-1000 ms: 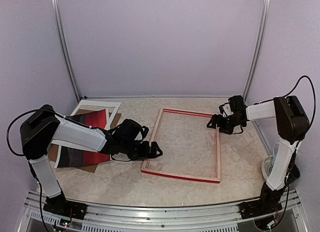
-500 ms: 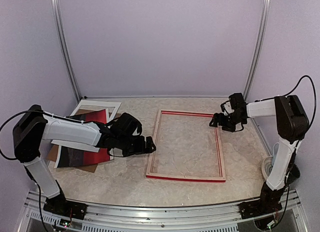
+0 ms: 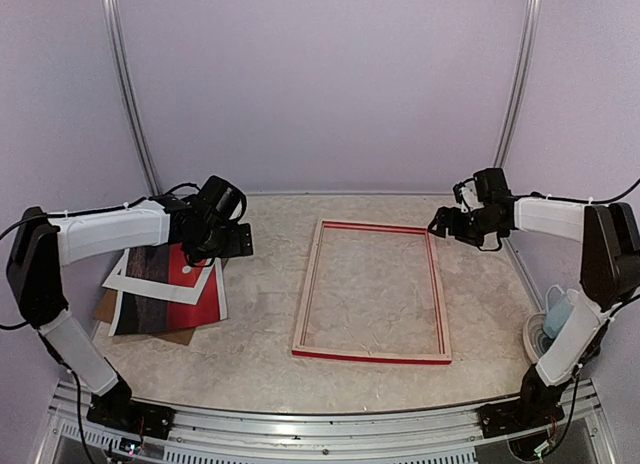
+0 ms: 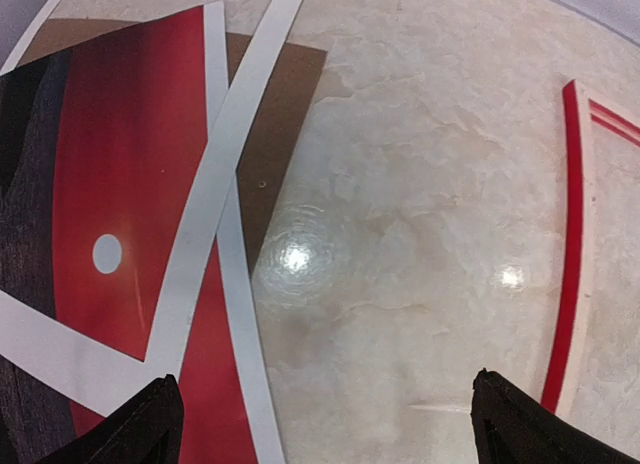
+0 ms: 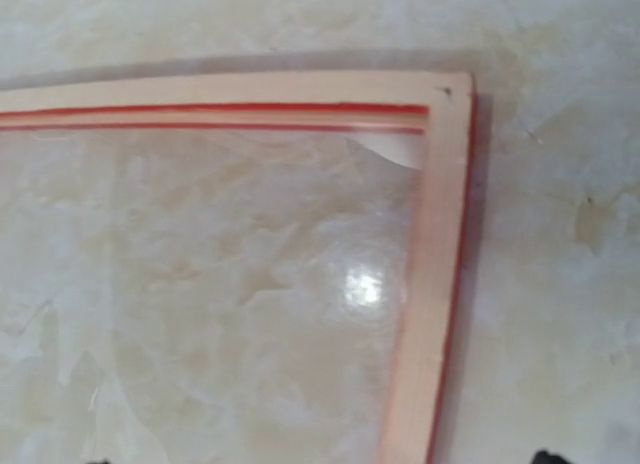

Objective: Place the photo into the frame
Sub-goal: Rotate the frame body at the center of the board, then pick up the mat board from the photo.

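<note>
Fingers of the left arm, spread wide and empty, had swung off the frame's left rail within the last second and hung over the photo, which lay at the left of the worktop partly under a tilted white mat. Frame now lay squared mid-worktop, pale wood up, nothing in it. Right fingers, apart and empty, had backed off its far right corner; judged: squaring finished, photo pickup next.

Left gripper jaws spread wide, empty, pointed down; right gripper jaws spread wide, empty, pointed down.
</note>
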Robot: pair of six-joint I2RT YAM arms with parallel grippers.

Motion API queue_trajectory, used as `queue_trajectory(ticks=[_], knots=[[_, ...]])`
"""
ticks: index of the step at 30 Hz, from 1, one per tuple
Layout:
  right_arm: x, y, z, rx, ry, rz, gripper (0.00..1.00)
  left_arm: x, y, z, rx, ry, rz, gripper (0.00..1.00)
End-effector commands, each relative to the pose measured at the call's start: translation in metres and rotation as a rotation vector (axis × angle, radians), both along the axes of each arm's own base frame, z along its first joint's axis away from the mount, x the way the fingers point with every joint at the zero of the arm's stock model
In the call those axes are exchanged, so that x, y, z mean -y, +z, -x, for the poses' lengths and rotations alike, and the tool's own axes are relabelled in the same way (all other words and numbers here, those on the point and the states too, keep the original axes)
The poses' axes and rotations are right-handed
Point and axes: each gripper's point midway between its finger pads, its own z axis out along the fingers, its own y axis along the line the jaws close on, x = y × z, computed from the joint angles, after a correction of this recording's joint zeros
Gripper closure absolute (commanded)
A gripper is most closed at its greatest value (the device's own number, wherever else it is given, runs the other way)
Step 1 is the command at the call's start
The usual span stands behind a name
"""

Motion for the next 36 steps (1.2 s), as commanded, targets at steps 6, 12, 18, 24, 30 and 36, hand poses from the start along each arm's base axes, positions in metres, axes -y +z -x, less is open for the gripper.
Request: queue_trajectory(ticks=[6, 12, 18, 24, 30, 36], knots=[[-0.055, 0.030, 0.014, 0.054, 0.143, -0.070, 0.10, -0.058, -0.054, -0.018, -0.115, 0.060, -0.253, 0.01], [-0.073, 0.026, 0.021, 0.044, 0.174, -0.071, 0.10, -0.059, -0.066, -0.053, -0.139, 0.005, -0.136, 0.02], [-0.085, 0.028, 0.026, 0.044, 0.193, -0.072, 0.10, -0.068, -0.079, -0.082, -0.171, -0.020, 0.031, 0.05], [-0.087, 0.033, 0.028, 0.054, 0.193, -0.067, 0.10, -0.067, -0.102, -0.087, -0.225, -0.040, 0.127, 0.06], [-0.092, 0.041, 0.028, 0.067, 0.198, -0.073, 0.10, -0.057, -0.111, -0.081, -0.249, -0.067, 0.187, 0.06], [-0.121, 0.059, 0.027, 0.091, 0.255, -0.104, 0.09, -0.042, -0.114, -0.075, -0.263, -0.101, 0.248, 0.06]])
